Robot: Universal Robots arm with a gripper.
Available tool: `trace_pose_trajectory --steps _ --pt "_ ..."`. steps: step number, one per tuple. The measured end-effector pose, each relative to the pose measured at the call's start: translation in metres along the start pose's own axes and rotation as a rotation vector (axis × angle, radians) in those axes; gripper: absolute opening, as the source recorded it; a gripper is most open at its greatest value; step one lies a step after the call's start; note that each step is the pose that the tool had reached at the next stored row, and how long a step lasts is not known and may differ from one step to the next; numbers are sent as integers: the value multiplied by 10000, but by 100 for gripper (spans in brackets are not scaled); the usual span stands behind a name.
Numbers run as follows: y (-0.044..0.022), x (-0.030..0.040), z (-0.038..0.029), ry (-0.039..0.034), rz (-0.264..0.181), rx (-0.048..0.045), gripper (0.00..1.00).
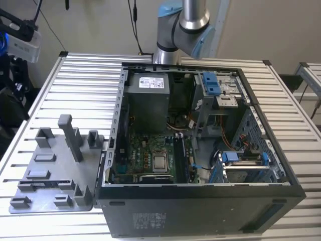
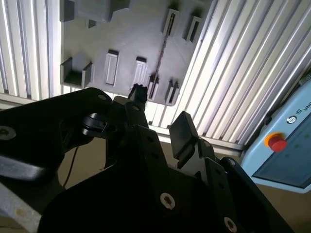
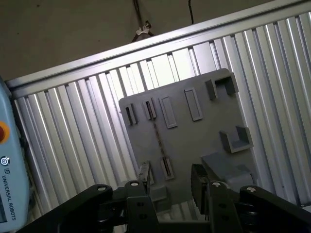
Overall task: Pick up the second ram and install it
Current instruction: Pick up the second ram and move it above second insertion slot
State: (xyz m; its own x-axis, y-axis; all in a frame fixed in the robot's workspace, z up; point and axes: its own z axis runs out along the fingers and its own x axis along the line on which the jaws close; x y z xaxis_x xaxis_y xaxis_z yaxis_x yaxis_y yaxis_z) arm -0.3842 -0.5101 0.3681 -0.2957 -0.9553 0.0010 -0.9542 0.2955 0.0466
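Ram 2 (image 3: 158, 141) stands on edge in the grey holder (image 3: 194, 143). The open, empty claw (image 3: 171, 180) should line up straight over it.

The exterior view stands high in front of the slatted table (image 1: 75, 75) and looks down at a slant into the open computer case (image 1: 200, 213). The case sits near the camera and takes the middle and right of the frame. The grey fixture plate (image 1: 50, 175) lies at lower left and the arm (image 1: 193, 20) at top centre. Both wrist views look down past the gripper (image 3: 170, 177) from well above — onto that same plate and the slats around it. Each sees the plate turned a different way, and each also catches the teach pendant (image 3: 9, 160).
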Motion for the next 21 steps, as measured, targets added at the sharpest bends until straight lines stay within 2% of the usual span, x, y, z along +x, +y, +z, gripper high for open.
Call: trace_pose_trajectory --steps 1,4,5,9,17,21 --pt "0 0 8 -69 -3 -21 48" --pt "0 0 32 -336 -17 -99 48" --pt "1 0 42 -373 -18 -107 48" --pt "-1 0 71 -365 -216 -112 48" --pt "-4 0 139 -301 -1592 -107 48" --pt "-4 1 161 -290 -1963 -82 48"
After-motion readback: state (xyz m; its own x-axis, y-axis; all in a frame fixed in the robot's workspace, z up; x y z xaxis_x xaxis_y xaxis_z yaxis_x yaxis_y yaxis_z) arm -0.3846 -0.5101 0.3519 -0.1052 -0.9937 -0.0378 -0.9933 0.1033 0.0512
